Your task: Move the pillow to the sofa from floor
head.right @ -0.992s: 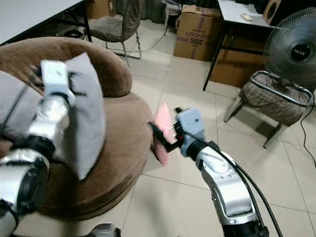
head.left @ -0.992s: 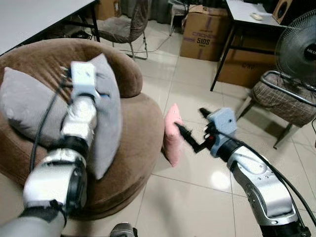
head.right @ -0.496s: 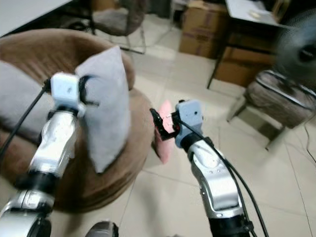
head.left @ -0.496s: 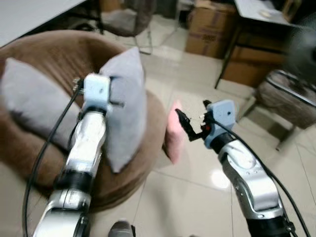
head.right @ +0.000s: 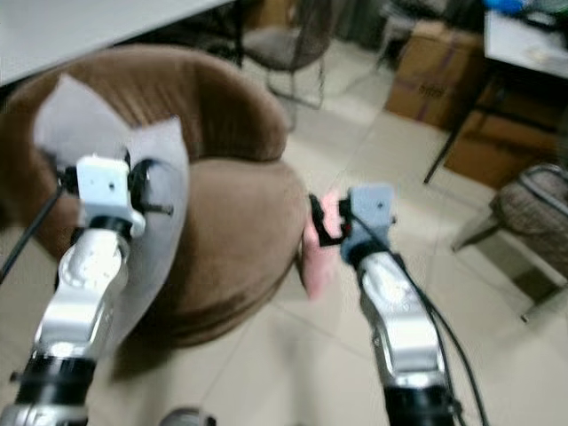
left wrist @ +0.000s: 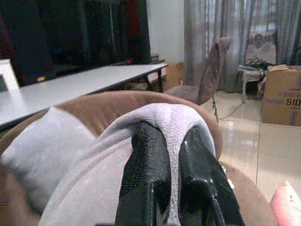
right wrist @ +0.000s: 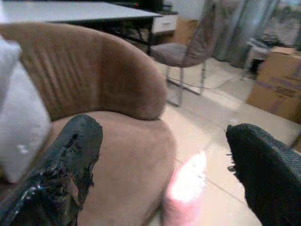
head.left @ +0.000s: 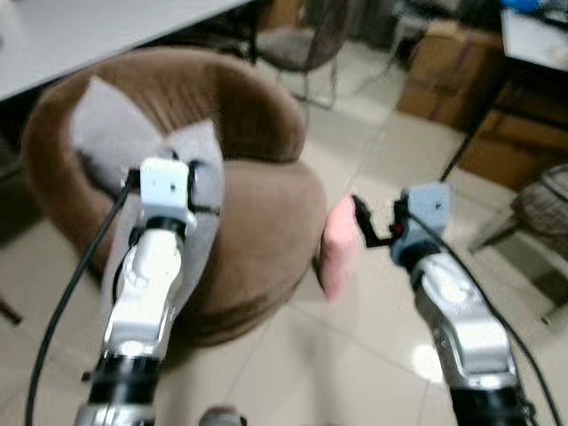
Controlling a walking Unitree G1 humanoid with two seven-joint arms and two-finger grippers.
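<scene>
My left gripper (left wrist: 171, 183) is shut on a fold of a grey pillow (head.left: 206, 231), which hangs over the near left side of the round brown sofa (head.left: 262, 209). A second grey pillow (head.left: 102, 124) leans against the sofa's back. A pink pillow (head.left: 340, 248) stands on the tiled floor against the sofa's right side. My right gripper (head.left: 364, 222) is open just to the right of the pink pillow (right wrist: 186, 188), a little above it, with nothing between its fingers (right wrist: 70, 165).
A white table (head.left: 89, 35) stands behind the sofa at the left. A chair (head.left: 306, 40) and cardboard boxes (head.left: 444, 71) are at the back. A black-legged table (head.left: 479, 124) and a cushioned chair (head.left: 546, 200) stand at the right. Open tiled floor lies near me.
The whole view has shifted, so the camera moved. My left arm has moved the grey pillow toward the sofa's near left side. The right gripper stays open by the pink pillow.
</scene>
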